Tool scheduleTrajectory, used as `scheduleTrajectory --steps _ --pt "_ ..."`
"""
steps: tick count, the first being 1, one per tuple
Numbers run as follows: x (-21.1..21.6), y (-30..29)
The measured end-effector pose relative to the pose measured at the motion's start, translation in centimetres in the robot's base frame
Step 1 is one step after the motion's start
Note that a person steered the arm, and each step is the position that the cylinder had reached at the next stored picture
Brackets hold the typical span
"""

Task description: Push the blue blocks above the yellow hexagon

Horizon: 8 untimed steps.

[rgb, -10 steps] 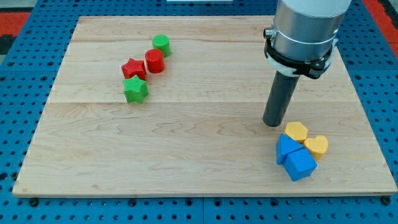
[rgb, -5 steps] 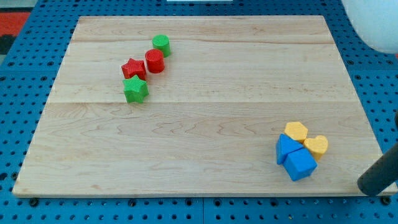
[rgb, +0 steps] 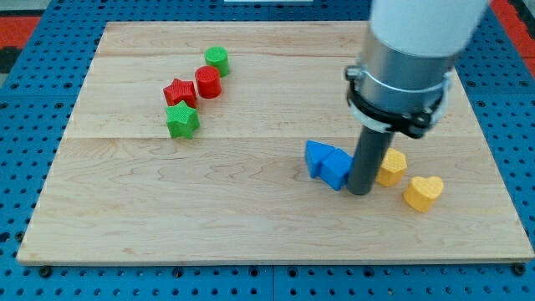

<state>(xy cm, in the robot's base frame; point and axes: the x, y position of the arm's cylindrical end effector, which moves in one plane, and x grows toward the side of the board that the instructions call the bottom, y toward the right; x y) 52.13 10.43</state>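
My tip, a bare rod with no fingers to open or close, touches the two blue blocks on its left, the yellow hexagon just right.

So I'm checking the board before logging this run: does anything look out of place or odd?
Nothing looks damaged or spilled. The two blue blocks sit beside the yellow hexagon, on the view's left, not above it, with my tip between them. The yellow heart lies apart, toward the view's bottom right.
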Motion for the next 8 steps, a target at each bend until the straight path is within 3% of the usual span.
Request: scheduleTrajectory --steps 1,2,3,5,8 --pt "-2.0 -1.9" --pt "-0.4 -8.9" --pt "-3.2 -11.1" --pt "-12.6 -11.5" --pt "-17.2 -11.2"
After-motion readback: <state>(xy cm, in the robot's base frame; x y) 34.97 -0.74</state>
